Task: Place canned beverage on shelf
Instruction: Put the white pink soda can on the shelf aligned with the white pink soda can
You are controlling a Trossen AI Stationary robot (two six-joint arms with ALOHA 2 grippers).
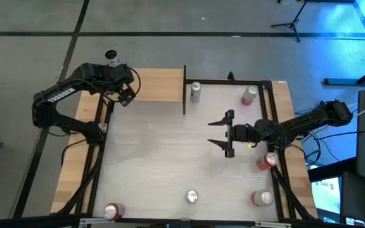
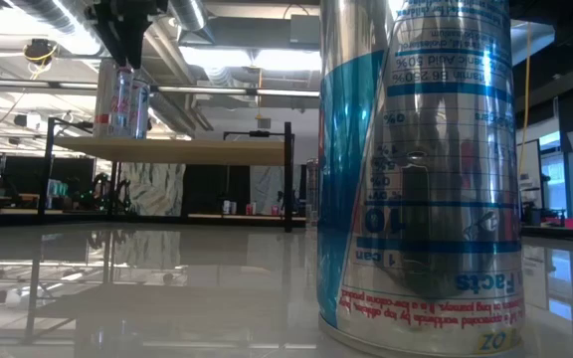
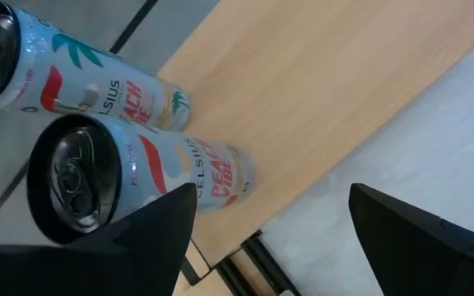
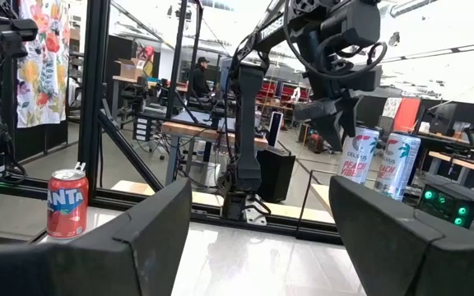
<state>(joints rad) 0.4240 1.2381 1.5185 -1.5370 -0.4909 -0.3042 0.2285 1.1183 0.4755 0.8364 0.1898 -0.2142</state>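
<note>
White can [image 3: 138,177] on wooden shelf [image 3: 319,99], beside open left hand [image 3: 274,238].

Left pincer [image 1: 124,90] and right pincer [image 1: 228,133] both hang with fingers spread.

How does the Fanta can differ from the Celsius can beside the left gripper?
The Fanta can is red with a dark blue logo; the Celsius can is white with peach lettering. The Fanta can looks squat, the Celsius can slim and tall. The Fanta can stands on the white tabletop, the Celsius can on the wooden shelf. Both stand upright, unheld.
</note>
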